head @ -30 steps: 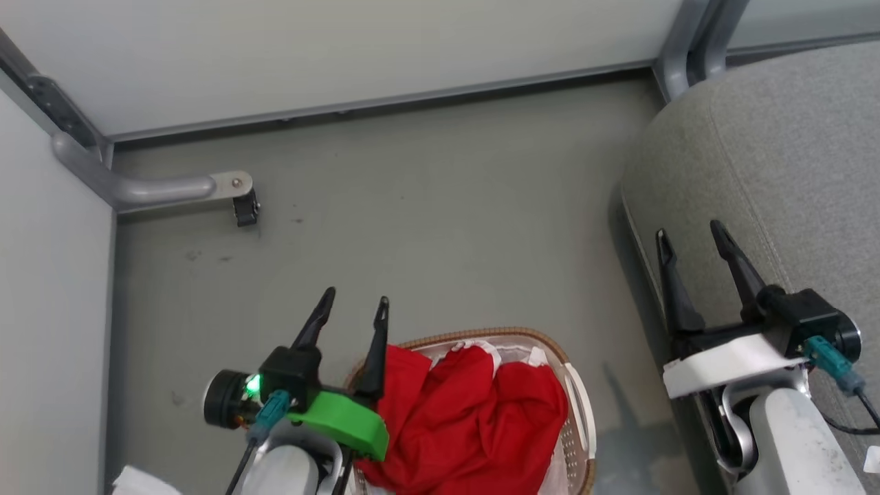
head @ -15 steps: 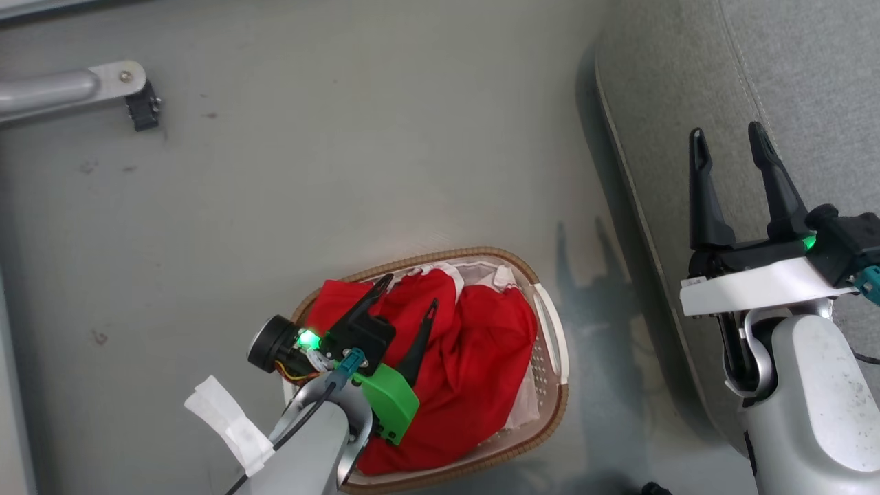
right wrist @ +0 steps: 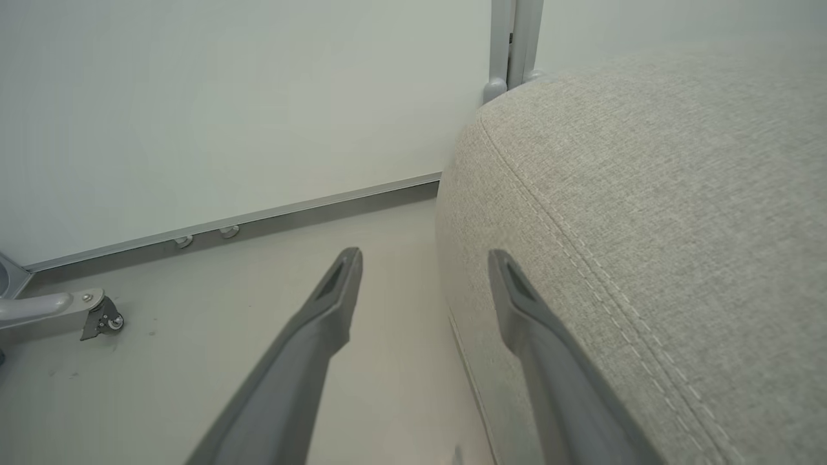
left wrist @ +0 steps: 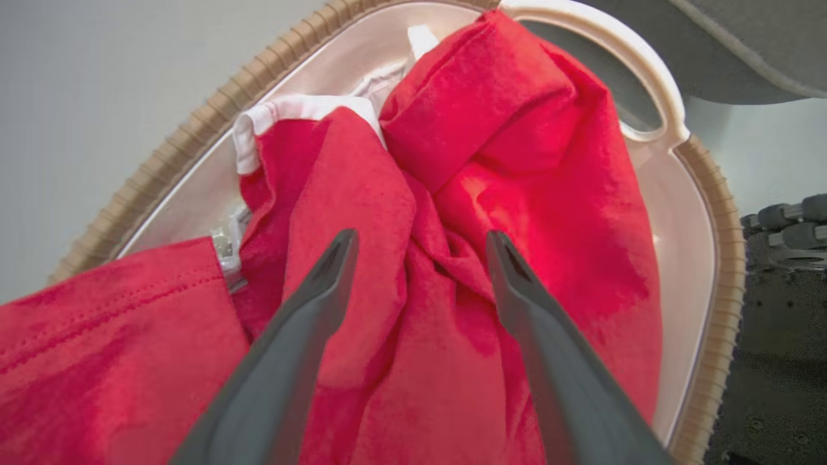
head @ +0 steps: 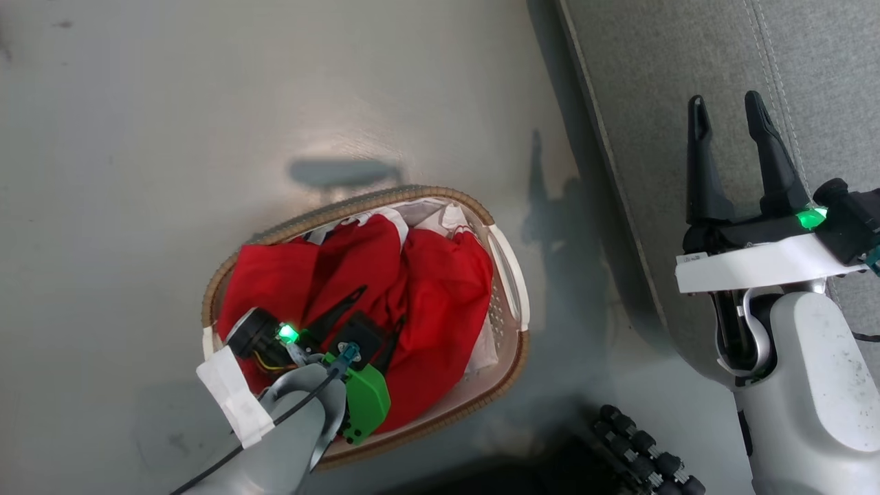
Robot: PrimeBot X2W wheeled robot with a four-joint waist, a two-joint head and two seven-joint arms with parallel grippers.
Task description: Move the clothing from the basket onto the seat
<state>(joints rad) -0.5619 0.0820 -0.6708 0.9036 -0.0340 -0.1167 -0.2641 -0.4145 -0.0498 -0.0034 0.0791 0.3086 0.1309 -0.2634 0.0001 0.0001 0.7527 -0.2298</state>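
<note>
count: 1 laundry basket [head: 330, 213], 1 heap of red clothing [head: 440, 289] inside it. It's looking like 2 garments, but folds are hiding the split, so can't tell for sure. 1 grey seat [head: 653, 69], 2 grippers, 1 set of black ribbed rollers [head: 639, 447] at the bottom of the head view.

edges/room: basket is standing on the floor [head: 137, 137], left of the seat and not touching it. A strip of bare floor is running between the basket's white handle [head: 512, 275] and the seat's rounded front edge. Floor is lying open ahead of the basket and to its left. Rollers are sitting near the basket's near-right rim, apart from it. Clothing is filling most of the basket, reaching the brown woven rim on the left. white trim [left wrist: 300, 106] is showing at the far side, a bit of white liner [head: 485, 347] at the right. In the right wrist view the seat corner is ending near a pale wall [right wrist: 258, 97], with a stitched seam [right wrist: 620, 310] running along the cushion top.

left gripper [left wrist: 421, 237]: fingers standing wide apart, clamping nothing, pointing down into the basket over the middle of the heap. A bunched red fold is lying right between the 2 fingertips. Contact with the fabric: can't tell.

right gripper [head: 725, 102]: fingers also wide apart, empty, hovering over the seat's front part between its edge and the seam, well apart from the clothing.
</note>
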